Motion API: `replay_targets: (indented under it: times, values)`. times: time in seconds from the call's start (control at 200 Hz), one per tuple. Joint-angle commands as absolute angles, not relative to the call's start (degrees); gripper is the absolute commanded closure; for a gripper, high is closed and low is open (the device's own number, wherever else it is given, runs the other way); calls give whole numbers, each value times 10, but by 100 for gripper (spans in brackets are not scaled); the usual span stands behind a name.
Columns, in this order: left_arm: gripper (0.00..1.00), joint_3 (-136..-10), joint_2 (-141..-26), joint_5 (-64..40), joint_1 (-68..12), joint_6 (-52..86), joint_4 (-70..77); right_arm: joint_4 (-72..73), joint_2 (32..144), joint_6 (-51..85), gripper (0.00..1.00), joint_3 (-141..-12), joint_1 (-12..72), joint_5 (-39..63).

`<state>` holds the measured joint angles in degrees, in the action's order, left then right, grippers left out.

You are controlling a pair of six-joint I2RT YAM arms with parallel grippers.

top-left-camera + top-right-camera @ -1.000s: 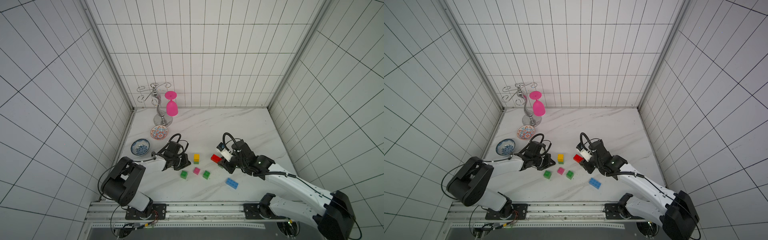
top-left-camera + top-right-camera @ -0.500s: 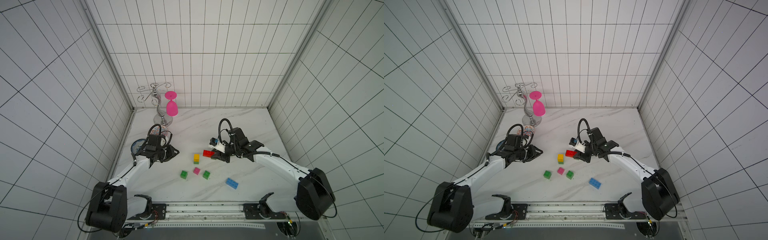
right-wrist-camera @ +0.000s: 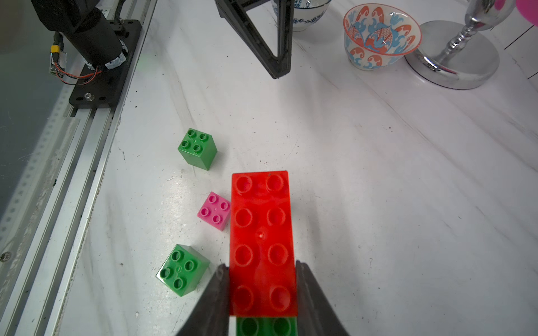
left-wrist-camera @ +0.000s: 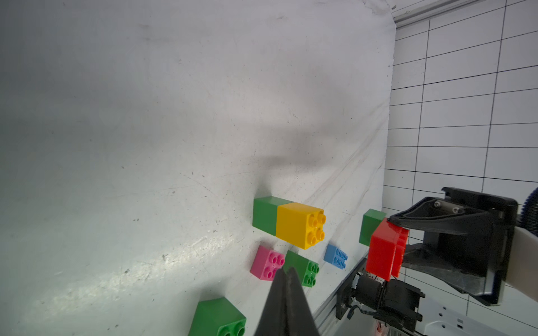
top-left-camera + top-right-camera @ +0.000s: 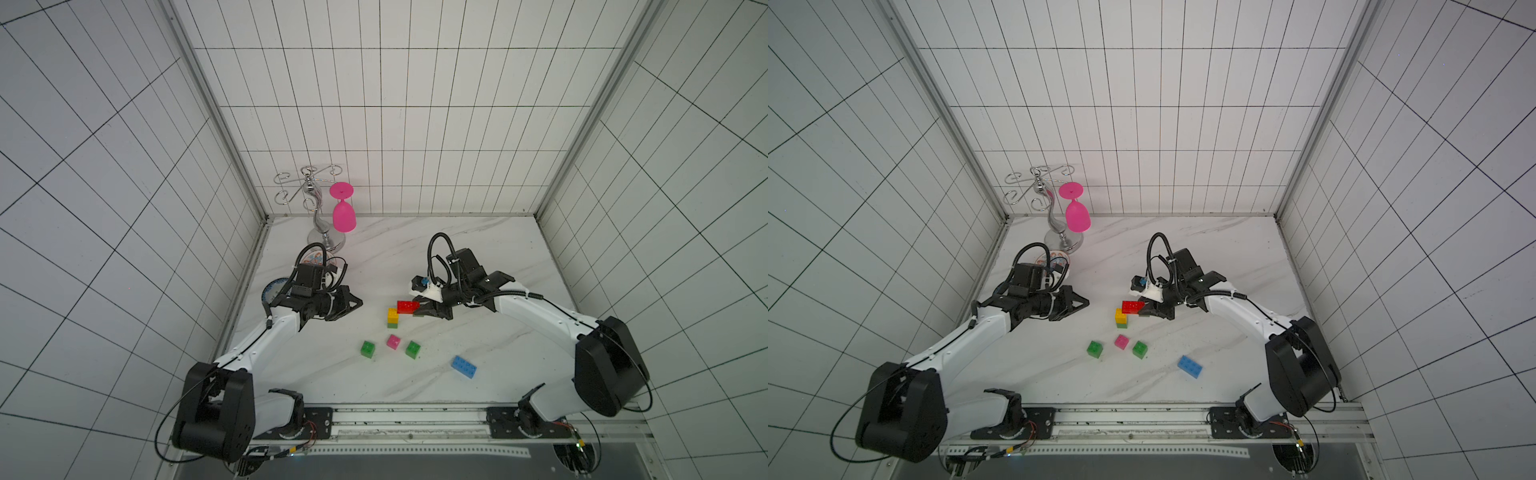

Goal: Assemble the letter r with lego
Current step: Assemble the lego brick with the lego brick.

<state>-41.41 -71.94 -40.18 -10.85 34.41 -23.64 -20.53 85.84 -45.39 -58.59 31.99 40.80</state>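
My right gripper (image 3: pixel 260 264) is shut on a long red brick (image 3: pixel 262 232) with a green cube (image 3: pixel 266 327) stuck under its near end. In both top views the red brick (image 5: pixel 408 306) (image 5: pixel 1133 306) hangs just right of a yellow cube (image 5: pixel 392 314) that is stacked on a green cube (image 4: pixel 263 215). Two loose green cubes (image 5: pixel 367 348) (image 5: pixel 413 349), a pink cube (image 5: pixel 393 341) and a blue brick (image 5: pixel 464 367) lie nearer the front. My left gripper (image 5: pixel 360 304) is shut and empty, left of the stack.
Two patterned bowls (image 3: pixel 381 35) (image 5: pixel 274 291) stand at the left behind the left arm. A chrome stand (image 5: pixel 326 239) with a hanging pink glass (image 5: pixel 344 218) is in the back left corner. The rail (image 5: pixel 411 419) runs along the table's front edge.
The left gripper has drawn back leftward from the yellow cube, opening briefly and closing again. The right gripper has carried the red brick left, up to the yellow stack.
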Motion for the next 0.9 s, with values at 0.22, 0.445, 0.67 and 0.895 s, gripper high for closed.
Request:
replay_targets:
  times: [0.22, 0.445, 0.67, 0.895]
  values:
    - [100, -423, -721, -453, -108, 350, -212, -186, 893, -478, 100, -588, 342, 383]
    - [100, -426, -720, -470, -117, 355, -208, -189, 911, -481, 100, -596, 346, 382]
    - [100, -433, -734, -463, -150, 357, -204, -195, 922, -481, 100, -609, 352, 370]
    - [100, -430, -736, -461, -154, 373, -186, -184, 935, -455, 100, -620, 356, 363]
